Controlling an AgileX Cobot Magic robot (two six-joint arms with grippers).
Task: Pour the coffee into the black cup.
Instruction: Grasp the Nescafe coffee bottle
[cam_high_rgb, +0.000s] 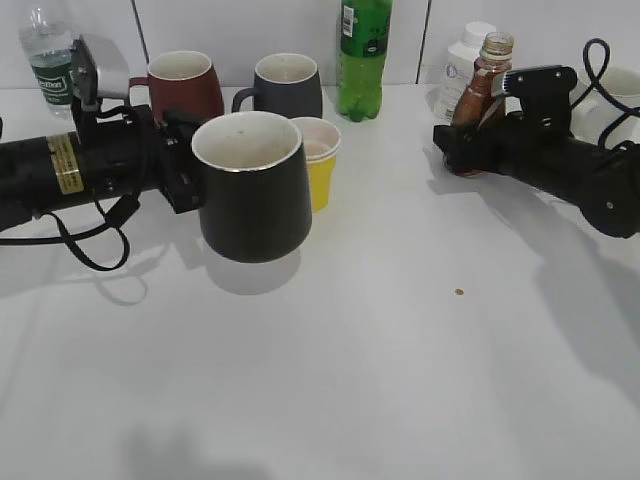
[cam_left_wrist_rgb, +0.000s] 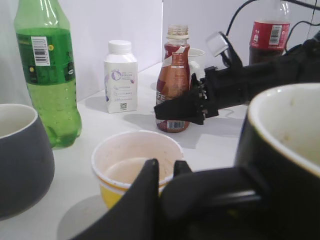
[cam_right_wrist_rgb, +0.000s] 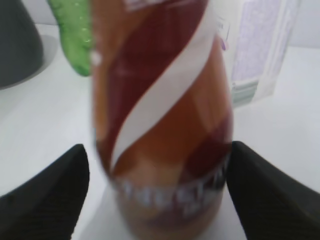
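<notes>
My left gripper (cam_high_rgb: 190, 165) is shut on the handle of the black cup (cam_high_rgb: 255, 195) and holds it upright, lifted a little above the table. In the left wrist view the fingertips (cam_left_wrist_rgb: 165, 167) pinch the handle and the cup (cam_left_wrist_rgb: 285, 165) fills the right side; it looks empty inside. The brown coffee bottle (cam_high_rgb: 480, 85) stands on the table at the back right, its cap off. My right gripper (cam_high_rgb: 455, 145) is open with one finger on each side of the bottle's lower body (cam_right_wrist_rgb: 160, 115); the fingers (cam_right_wrist_rgb: 157, 170) are close to its sides.
A yellow paper cup (cam_high_rgb: 320, 165) stands just behind the black cup. A red mug (cam_high_rgb: 185, 85), grey mug (cam_high_rgb: 288, 88), green bottle (cam_high_rgb: 363, 60) and water bottle (cam_high_rgb: 45, 55) line the back. A white bottle (cam_high_rgb: 460, 65) and white mug (cam_high_rgb: 610, 95) flank the coffee bottle.
</notes>
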